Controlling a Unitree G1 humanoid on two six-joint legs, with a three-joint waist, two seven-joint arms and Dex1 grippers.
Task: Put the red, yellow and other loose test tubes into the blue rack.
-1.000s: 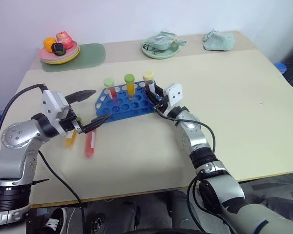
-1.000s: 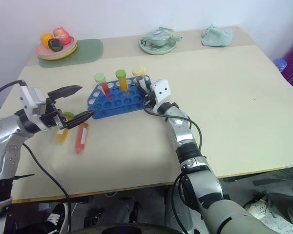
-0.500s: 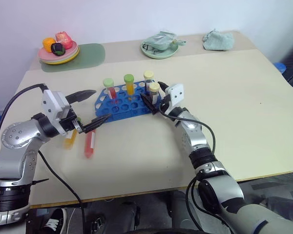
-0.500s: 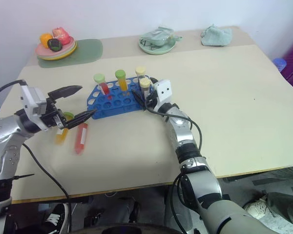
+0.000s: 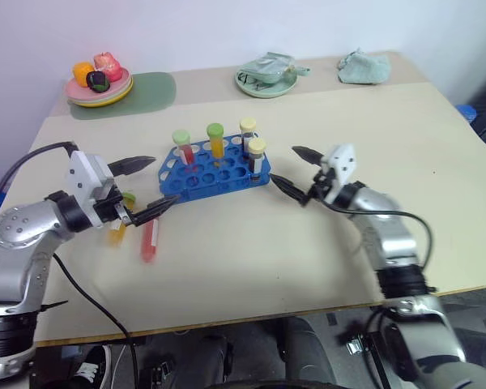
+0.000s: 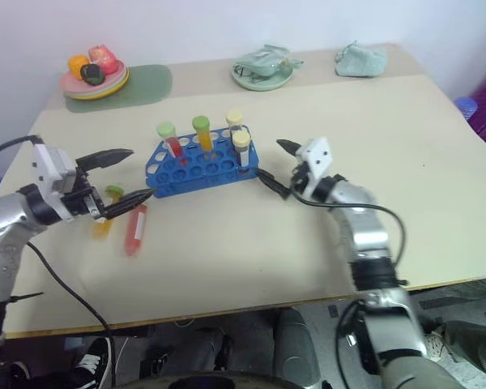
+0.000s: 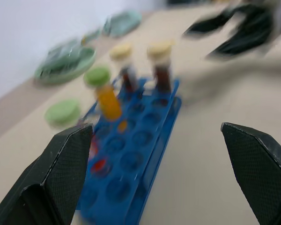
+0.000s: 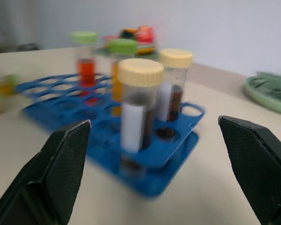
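The blue rack (image 5: 213, 172) stands mid-table with several capped tubes upright in it, among them a dark brown tube with a pale-yellow cap (image 8: 139, 112) at its near right corner. Two loose test tubes lie left of the rack: a red one (image 5: 149, 240) and a yellow-orange one with a green cap (image 5: 118, 229), partly hidden behind my left gripper. My left gripper (image 5: 167, 178) hovers open and empty just above them, pointing at the rack's left end. Open and empty too, my right gripper (image 5: 283, 164) hangs a little right of the rack.
A plate of toy fruit (image 5: 98, 85) on a green mat (image 5: 146, 89) sits at the back left. A green dish with a cloth (image 5: 266, 76) and a crumpled green cloth (image 5: 364, 66) lie along the back. A black cable trails from my left arm.
My right gripper set the dark brown tube into the rack's near right hole, opened, and pulled away to the right. My left gripper has stayed where it was.
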